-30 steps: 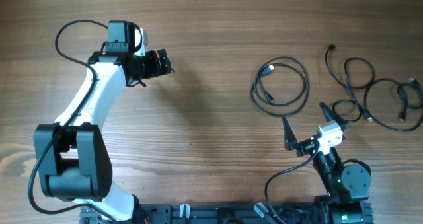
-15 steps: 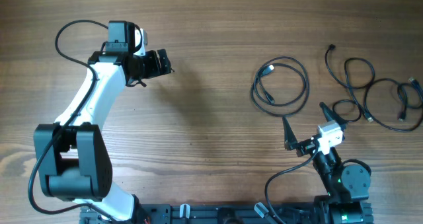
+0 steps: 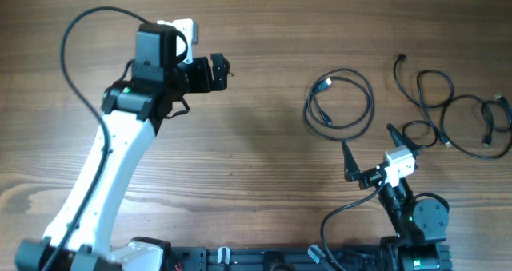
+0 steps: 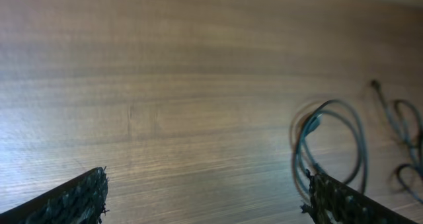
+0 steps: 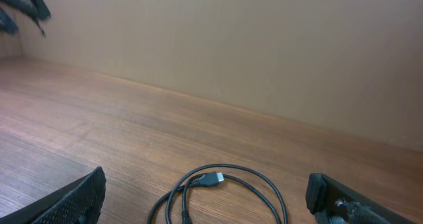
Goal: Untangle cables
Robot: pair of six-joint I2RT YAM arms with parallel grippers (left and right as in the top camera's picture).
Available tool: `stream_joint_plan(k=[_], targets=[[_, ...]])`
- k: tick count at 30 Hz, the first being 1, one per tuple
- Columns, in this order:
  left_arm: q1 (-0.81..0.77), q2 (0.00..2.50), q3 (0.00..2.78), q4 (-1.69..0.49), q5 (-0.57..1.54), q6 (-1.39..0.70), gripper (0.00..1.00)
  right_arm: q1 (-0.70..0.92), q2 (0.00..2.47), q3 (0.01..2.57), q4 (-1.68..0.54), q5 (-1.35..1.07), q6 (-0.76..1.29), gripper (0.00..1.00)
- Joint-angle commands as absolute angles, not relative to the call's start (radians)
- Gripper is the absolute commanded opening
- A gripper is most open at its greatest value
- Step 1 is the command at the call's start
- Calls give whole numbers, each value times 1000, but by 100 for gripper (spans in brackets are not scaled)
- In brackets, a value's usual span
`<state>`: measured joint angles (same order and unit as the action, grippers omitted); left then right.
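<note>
One cable (image 3: 341,100) lies as a separate round loop right of centre, with a silver-tipped plug (image 3: 324,85). A bunch of several looped cables (image 3: 454,113) lies at the far right. My left gripper (image 3: 226,67) is open and empty above bare wood, well left of the loop. In the left wrist view (image 4: 205,204) the loop (image 4: 328,139) is blurred ahead on the right. My right gripper (image 3: 371,149) is open and empty just below the loop. In the right wrist view (image 5: 201,207) the loop (image 5: 264,182) and its plug (image 5: 210,179) lie between the fingers.
The wooden table (image 3: 256,167) fills the view. The left arm's thick black wire (image 3: 76,31) arcs over the upper left. The right arm's base (image 3: 416,215) sits at the front right edge. A plain wall (image 5: 264,45) stands behind the table.
My left arm has swung up and to the right, bringing its gripper closer to the cable loop. The right arm and the cables have not moved.
</note>
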<state>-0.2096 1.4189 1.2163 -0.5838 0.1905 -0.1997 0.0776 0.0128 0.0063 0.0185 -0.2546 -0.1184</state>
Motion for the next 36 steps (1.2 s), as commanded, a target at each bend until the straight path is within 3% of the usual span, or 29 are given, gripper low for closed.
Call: stream_joint_plan(k=[1,10,16,23,30,36], targets=[[-211,1298,1214,-582,188,-194,100,79,4,5,21,-257,-131,100],[-212,1047,1214,-586,188,-194,100,79,4,5,21,-257,-131,100],[-212,873,1189,-723,170,-187,100,79,4,5,21,-257,-131,100],[-212,694,887,-846,159,-192,100,79,4,5,21,-257,-131,99],[-212,506,501,-595,167,-217,100,79,4,5,21,-257,-131,100],[-212,281,345,-334,166,-216,100,79,4,5,21,-257,-131,100]])
